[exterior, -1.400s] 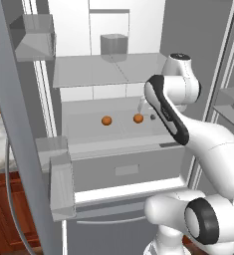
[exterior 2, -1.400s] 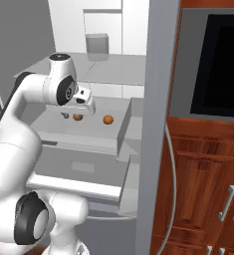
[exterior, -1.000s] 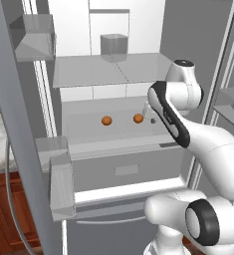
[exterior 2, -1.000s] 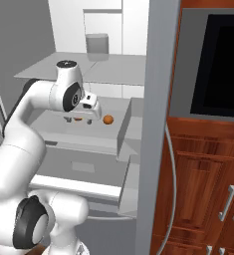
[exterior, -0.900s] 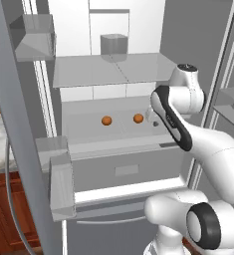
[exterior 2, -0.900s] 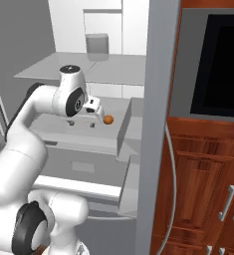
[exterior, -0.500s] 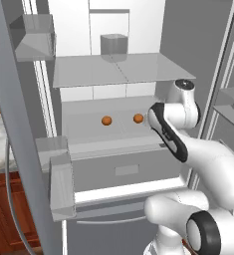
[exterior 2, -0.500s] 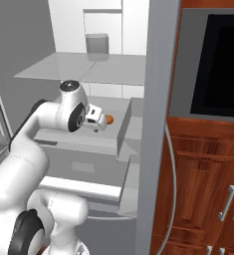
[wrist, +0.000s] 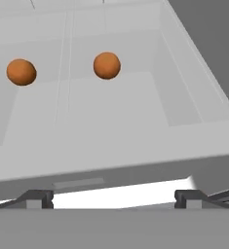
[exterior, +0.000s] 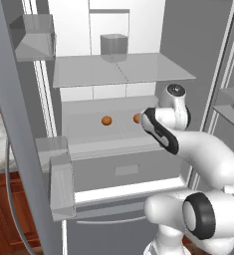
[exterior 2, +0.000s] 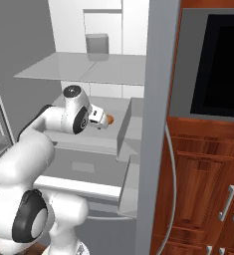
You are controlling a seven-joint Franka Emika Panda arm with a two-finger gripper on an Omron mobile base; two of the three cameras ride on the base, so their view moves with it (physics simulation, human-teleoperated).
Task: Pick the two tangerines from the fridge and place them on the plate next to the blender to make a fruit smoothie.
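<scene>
While unlabelled, two tangerines (wrist: 106,65) shelved

No readable text, label or number anywhere, as far as visible.

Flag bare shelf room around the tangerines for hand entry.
Bare shelf between the left tangerine and right tangerine, and in front of both out to the shelf's front edge. Tightest spot: behind them, near the fridge back wall.
</scene>
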